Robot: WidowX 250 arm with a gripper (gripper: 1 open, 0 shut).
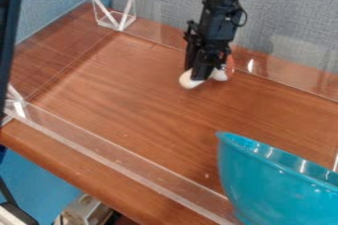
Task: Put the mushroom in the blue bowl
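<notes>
On reddish wooden table (119, 81), clear low walls (93, 140)

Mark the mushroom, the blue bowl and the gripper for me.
mushroom (196, 79), camera view, on the pale stem showing below the fingers.
blue bowl (271, 182), camera view, on its inner wall at lower right.
gripper (203, 69), camera view, between the fingertips, shut on the mushroom.

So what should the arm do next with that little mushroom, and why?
Probably lift it straight up. The fingers look shut on the mushroom, which sits low against the wooden table. The blue bowl stands well away at the near right corner, with a raised rim, so the mushroom likely needs height before being carried over.
</notes>
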